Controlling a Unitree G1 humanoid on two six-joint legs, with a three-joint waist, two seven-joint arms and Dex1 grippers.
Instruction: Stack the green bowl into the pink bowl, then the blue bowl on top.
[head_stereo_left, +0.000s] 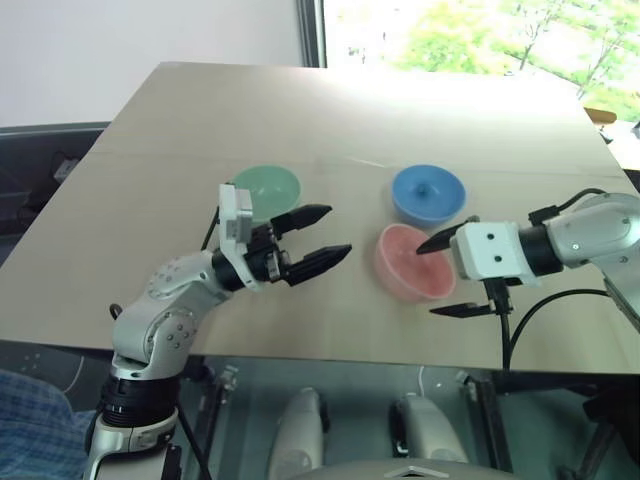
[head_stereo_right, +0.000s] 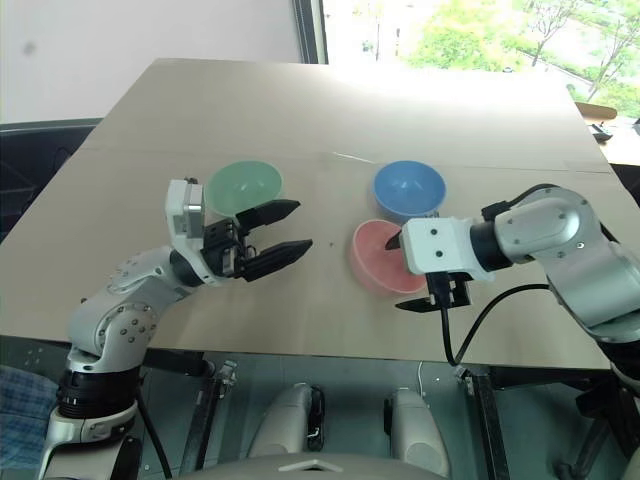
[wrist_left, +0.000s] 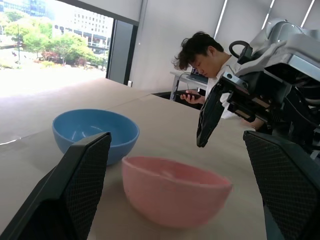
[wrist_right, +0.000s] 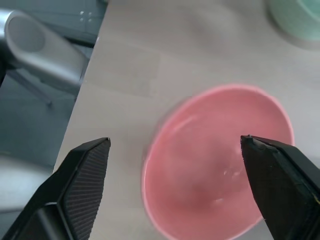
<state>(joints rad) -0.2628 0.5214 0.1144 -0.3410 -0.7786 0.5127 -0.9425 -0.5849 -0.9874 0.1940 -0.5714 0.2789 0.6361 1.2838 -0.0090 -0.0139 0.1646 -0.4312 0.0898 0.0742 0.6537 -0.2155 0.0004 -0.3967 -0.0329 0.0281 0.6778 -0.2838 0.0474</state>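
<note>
Where wood-grain table (head_stereo_left: 330, 120) spreads, smooth round pink bowl (head_stereo_left: 412, 262).

A: What lies around me, apart from my own work?

B: A pale wooden table (head_stereo_left: 300, 110) fills the middle of my head view, its far corner running to the upper right.

A: And beyond it?

B: A window (head_stereo_left: 480, 35) at the top right, bright with green trees (head_stereo_left: 530, 30); a white wall (head_stereo_left: 140, 35) at the upper left.

A: Anyone near?

B: In my left wrist view, upper centre, a person (wrist_left: 202, 57) with dark hair bends over a phone (wrist_left: 186, 94).
</note>
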